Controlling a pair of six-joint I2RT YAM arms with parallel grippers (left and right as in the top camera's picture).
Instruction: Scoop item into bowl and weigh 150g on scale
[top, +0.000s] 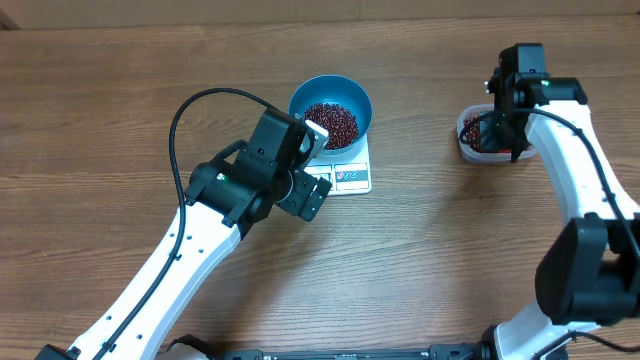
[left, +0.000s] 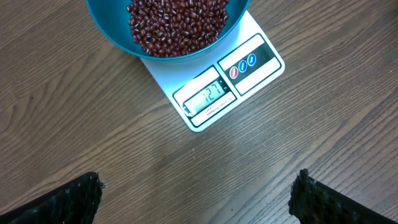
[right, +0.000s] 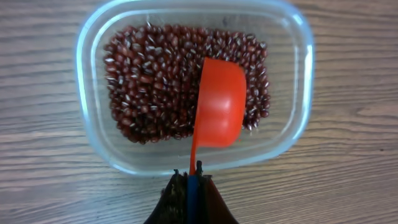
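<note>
The right end effector (right: 191, 186) is clamped tight on the thin handle of an orange-red scoop (right: 217, 106); only a dark wedge of it shows at the bottom edge of its wrist view. The scoop's cup hangs over the beans (right: 155, 81) in a clear tub (right: 87, 74), showing a smooth orange face. I cannot tell whether that is its inside or its back, or whether it touches the beans. From overhead the tub sits toward the far right of the worktop (top: 450, 260), mostly hidden behind the right wrist, and the scoop cannot be made out there.

The left end effector (left: 198, 199) is spread wide and holds nothing. Its dark fingers (left: 68, 202) are cut off in the bottom corners of its wrist view, apart from everything on the worktop.

Just beyond it, near the middle of the far edge, the blue bowl (left: 106, 25) stands on the white scale (left: 261, 37), with more beans heaped inside. The bowl's far side is cut off in the left wrist view. It covers most of the scale, and overhead the left arm hides the scale's left end. The display (left: 208, 94) appears to read 127, though the digits are small and tilted
</note>
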